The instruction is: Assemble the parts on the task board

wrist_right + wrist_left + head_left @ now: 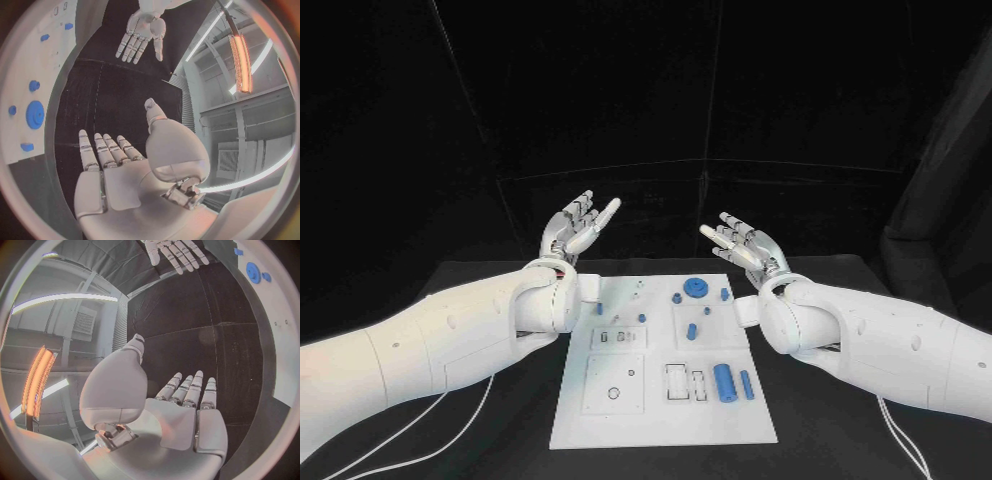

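Head view: task board (661, 425) lies flat mid-surface between the two arms, blue parts spread over its far and right areas: gear (694, 284) near the far edge, large cylinder (724, 381) and thinner pin (746, 384) lying by the slots on the right. Looks like a laid-out kit, nothing picked yet, so I'd call this a ready pose before the first pick. Left hand (578, 226) and right hand (744, 242) are both raised past the board's far edge, palms facing each other, fingers apart, holding nothing. Left wrist view: left hand (187, 415) flat, fingers extended and spread, empty; right hand (177, 252) opposite, equally spread. Right wrist view: right hand (112, 170) empty, fingers straight, thumb out to the side; gear (35, 114) sits on the board beside it.
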